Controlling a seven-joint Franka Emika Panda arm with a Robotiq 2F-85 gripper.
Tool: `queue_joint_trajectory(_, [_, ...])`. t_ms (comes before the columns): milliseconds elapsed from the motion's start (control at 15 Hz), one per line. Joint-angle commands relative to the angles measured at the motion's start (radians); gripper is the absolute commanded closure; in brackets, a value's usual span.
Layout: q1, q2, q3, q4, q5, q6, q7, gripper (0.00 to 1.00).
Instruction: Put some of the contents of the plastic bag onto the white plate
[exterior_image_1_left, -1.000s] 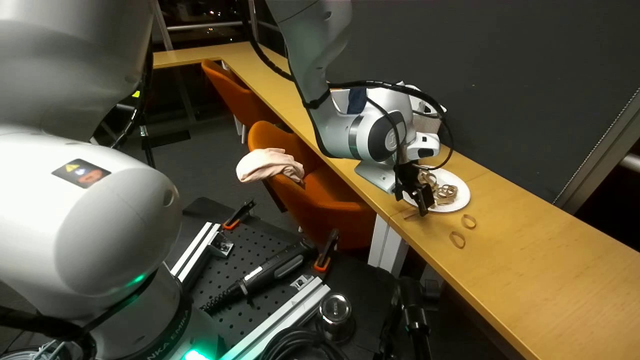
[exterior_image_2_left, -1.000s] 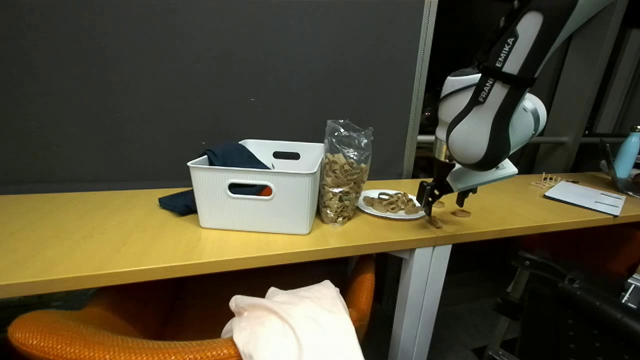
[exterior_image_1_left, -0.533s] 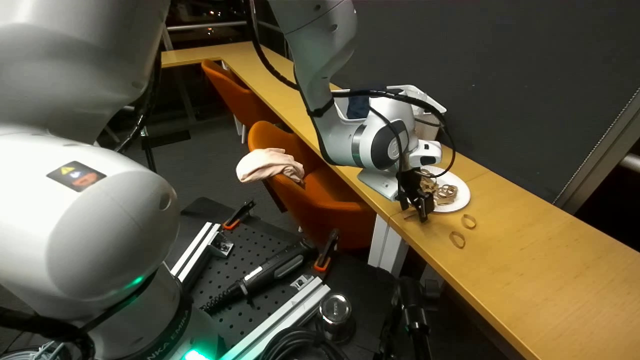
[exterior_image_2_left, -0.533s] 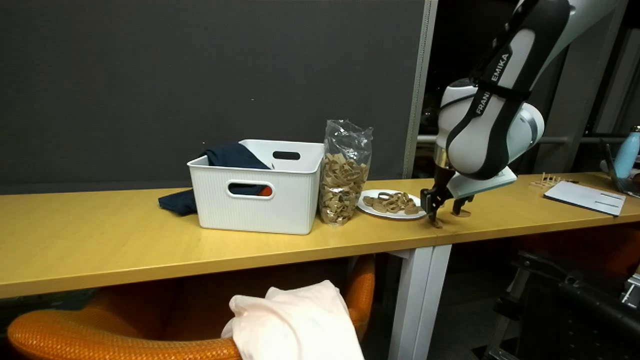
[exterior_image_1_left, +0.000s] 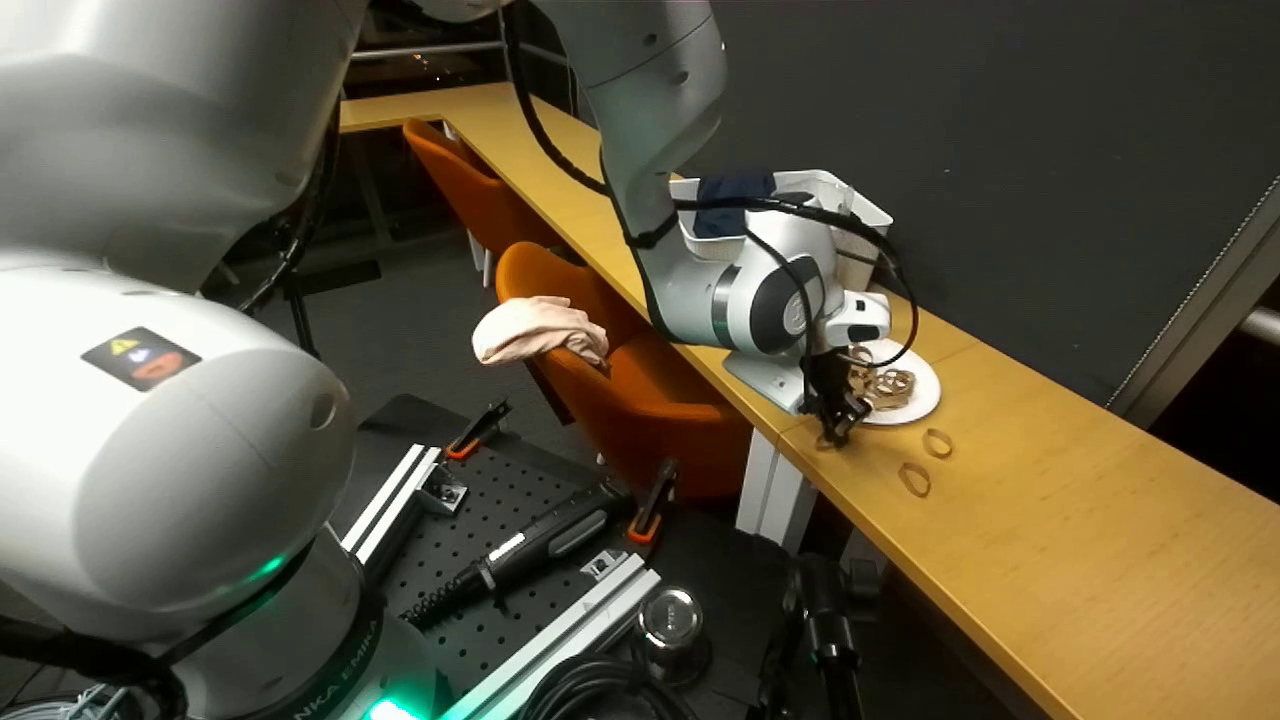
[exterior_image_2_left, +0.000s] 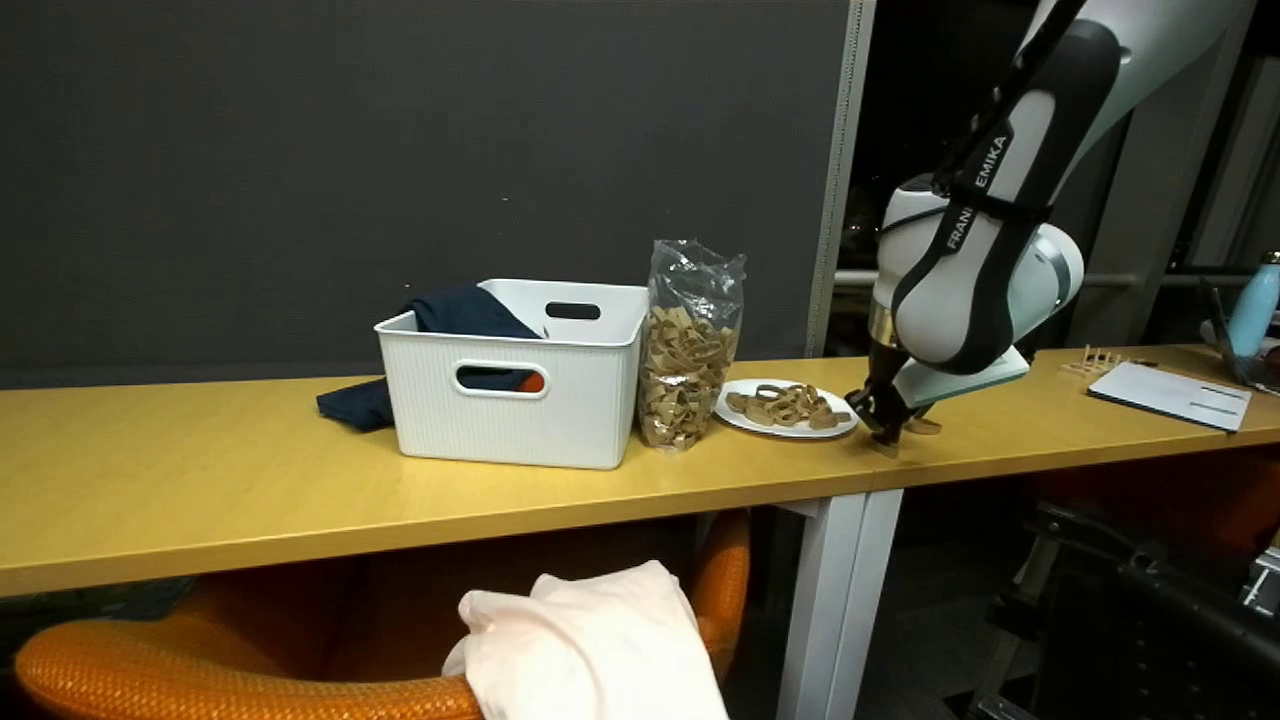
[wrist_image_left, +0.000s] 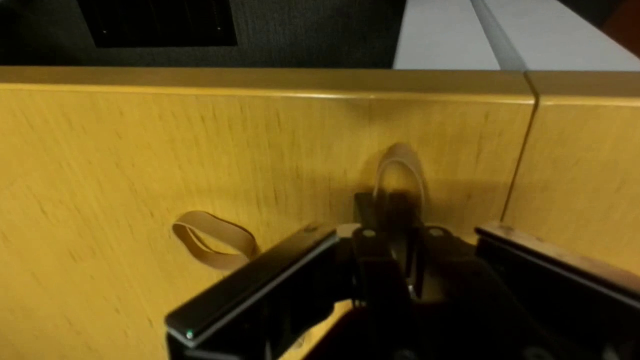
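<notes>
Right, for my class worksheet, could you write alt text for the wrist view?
The black hand seems shut on a tan loop near the edge of a wooden table. A second loop lies on the wood at picture left.

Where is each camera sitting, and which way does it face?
Exterior view: beside the base, looking down along the table; arm and gripper show too.
Exterior view: facing the table across a chair, onto tub, bag and plate; arm and gripper show, not base.
Wrist view: above the gripper, facing down at the table's edge and bands; only gripper shows.
Both exterior views share table, tub, plate, gripper.
</notes>
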Motion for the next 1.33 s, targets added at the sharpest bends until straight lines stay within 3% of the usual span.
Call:
queue_joint_trajectory(0, [-0.007,-0.007,0.006,0.009,0.023,0.016,-0.013,1.0])
queue_joint_trajectory(400, [0.04,-0.119,-0.046,0.016,0.005,-0.042,-0.013,1.0])
queue_joint_trajectory(933, [0.008,-0.106,-0.077,0.216,-0.022,-0.09,0.011,1.0])
queue_joint_trajectory(1067, [-0.002,-0.096,-0.072,0.238,-0.022,-0.085,0.011,0.73])
queue_joint_trajectory(1267, [-0.012,-0.086,-0.069,0.245,-0.018,-0.078,0.013,0.53])
